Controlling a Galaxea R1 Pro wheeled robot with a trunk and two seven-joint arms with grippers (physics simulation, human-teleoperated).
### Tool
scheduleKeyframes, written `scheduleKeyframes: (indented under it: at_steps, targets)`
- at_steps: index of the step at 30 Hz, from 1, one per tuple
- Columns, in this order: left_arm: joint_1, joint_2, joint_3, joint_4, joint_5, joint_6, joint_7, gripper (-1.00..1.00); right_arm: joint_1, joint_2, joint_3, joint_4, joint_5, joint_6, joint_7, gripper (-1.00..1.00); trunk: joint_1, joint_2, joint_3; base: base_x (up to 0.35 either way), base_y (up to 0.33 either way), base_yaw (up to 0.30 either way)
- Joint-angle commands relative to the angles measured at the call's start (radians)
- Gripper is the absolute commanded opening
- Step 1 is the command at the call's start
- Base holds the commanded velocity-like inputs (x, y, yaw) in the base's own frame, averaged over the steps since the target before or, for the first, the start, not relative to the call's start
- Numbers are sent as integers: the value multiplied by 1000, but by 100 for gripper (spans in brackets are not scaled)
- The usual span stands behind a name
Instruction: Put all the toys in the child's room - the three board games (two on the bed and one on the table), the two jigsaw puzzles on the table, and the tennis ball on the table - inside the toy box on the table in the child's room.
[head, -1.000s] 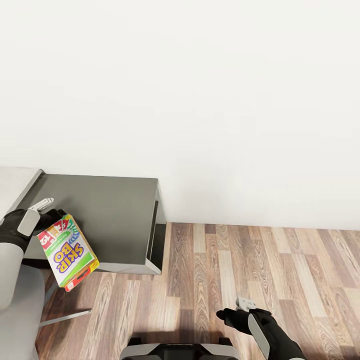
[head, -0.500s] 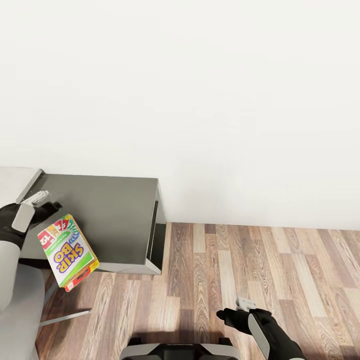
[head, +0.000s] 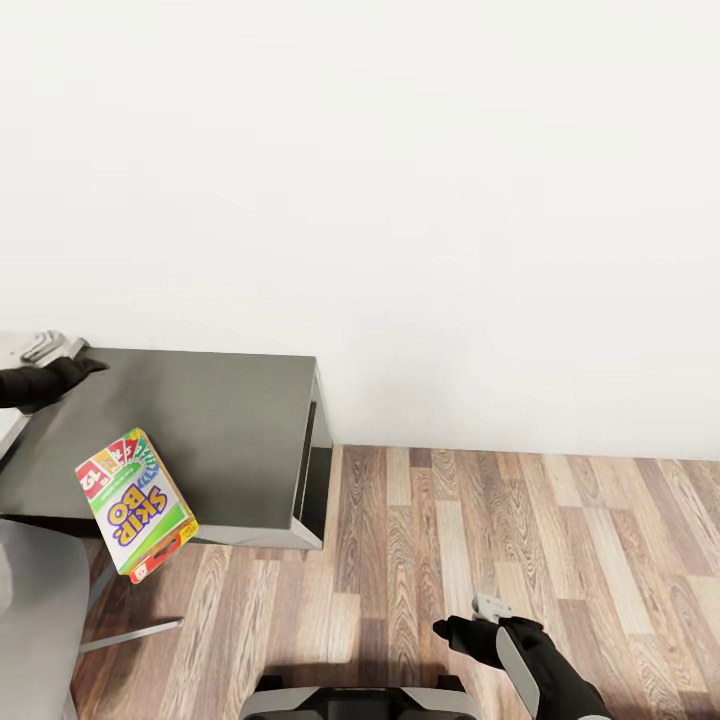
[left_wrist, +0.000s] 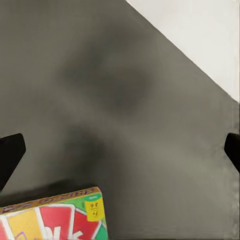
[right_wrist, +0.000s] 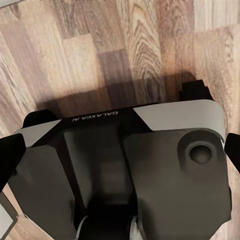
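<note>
Nearest, at the head view's lower edge: the robot base, grey and black, over the wood-plank floor. Same base seen from the right wrist camera, lettered "GALAXEA AI", with the floor beyond it.

Just above the base, to its right: right gripper, hanging over bare floor, well apart from the desk. Fingers dark at both side edges of the right wrist view, spread wide, nothing between them.

Farther out, at the left: grey chair seat, partly cut by the frame edge, beside the front edge of the dark grey desk section.

At the front left corner of that section: SKIP BO board game, a flat box printed in green, white and red. Box tilted, its lower end overhanging the front edge. In the left wrist view, one printed corner of the box lies on the dark top.

Beyond the box, near the rear left corner of the dark section: left gripper, above the surface and clear of the box. Fingers at opposite side edges of the left wrist view, held apart, gripping nothing.

Farthest: plain white wall behind the desk and floor.
</note>
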Motion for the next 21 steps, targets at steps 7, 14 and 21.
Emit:
scheduleKeyframes:
  at_steps: [7, 14, 21]
  targets:
    - [125, 12, -8, -107, 16, 12, -232, 100, 0, 1, -8, -2, 0, 6, 29, 100, 1, -2, 4, 0, 0, 0]
    - [246, 21, -12, -222, 17, 12, -569, 100, 2, -24, -9, -3, -2, -31, 129, 100, 1, -2, 15, 0, 0, 0]
    - [317, 32, -50, -263, 13, 12, -848, 100, 3, -37, -10, -2, -3, -42, 173, 100, 1, -2, 26, 0, 0, 0]
